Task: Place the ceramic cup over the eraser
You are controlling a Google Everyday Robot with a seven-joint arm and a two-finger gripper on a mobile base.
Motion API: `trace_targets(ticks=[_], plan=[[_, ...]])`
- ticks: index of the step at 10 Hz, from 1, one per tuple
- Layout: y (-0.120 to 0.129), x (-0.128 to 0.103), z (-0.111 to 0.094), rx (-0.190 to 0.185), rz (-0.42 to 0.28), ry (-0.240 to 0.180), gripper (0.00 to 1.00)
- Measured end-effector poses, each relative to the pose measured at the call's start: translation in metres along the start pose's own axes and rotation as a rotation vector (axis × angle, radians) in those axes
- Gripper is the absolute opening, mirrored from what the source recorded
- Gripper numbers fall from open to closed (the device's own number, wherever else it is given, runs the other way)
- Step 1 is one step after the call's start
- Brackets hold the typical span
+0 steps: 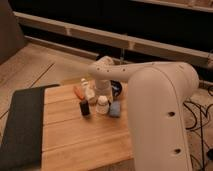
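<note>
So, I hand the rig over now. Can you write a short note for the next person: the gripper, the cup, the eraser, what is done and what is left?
Gripper: low over the wooden board, around the ceramic cup. It is unclear whether it already grips the cup.
Ceramic cup: on the board, between the eraser and a flat blue-grey piece.
Eraser: stands upright, left of the cup in the picture, apart from it, uncovered.
Done: the gripper is at the cup.
Left: secure the cup, lift it, bring it over the eraser and lower it onto it.
</note>
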Motion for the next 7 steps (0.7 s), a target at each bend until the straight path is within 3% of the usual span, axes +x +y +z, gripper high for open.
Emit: trace_targets(ticks=[4, 5, 7], plan=[[0.005, -0.003, -0.005, -0.014, -0.018, -0.009, 0.04], [0.009, -0.002, -0.011, -0.02, -0.035, -0.005, 0.0], [0.016, 0.0, -0.031, 0.019, -0.099, -0.004, 0.0]])
